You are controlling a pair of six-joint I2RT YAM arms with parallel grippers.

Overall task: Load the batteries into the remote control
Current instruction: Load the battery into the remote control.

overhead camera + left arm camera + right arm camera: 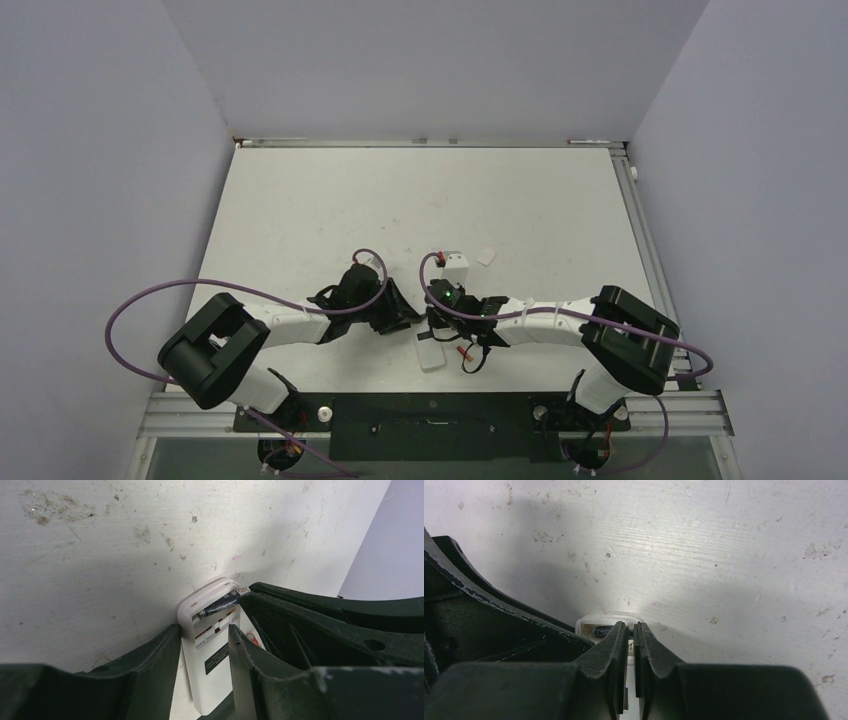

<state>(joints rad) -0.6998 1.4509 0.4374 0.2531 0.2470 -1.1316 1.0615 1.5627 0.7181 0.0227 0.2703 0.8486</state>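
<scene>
The remote control [210, 690] lies plain face up on the table with its battery bay open at the far end. It also shows in the top view [428, 355]. My left gripper [204, 630] is part open around its two long sides. One dark-looking battery [217, 605] lies across the bay. My right gripper [631, 626] is shut, its tips down on that battery's end [603, 630]. A second, red battery [253, 639] lies on the table beside the remote, partly hidden behind my left finger. It shows in the top view too [465, 352].
A small flat white square piece [487, 256] lies on the table [320, 210] behind the right gripper. The two grippers [405, 318] [438, 320] stand close together near the table's front edge. Grey walls enclose the left, back and right sides.
</scene>
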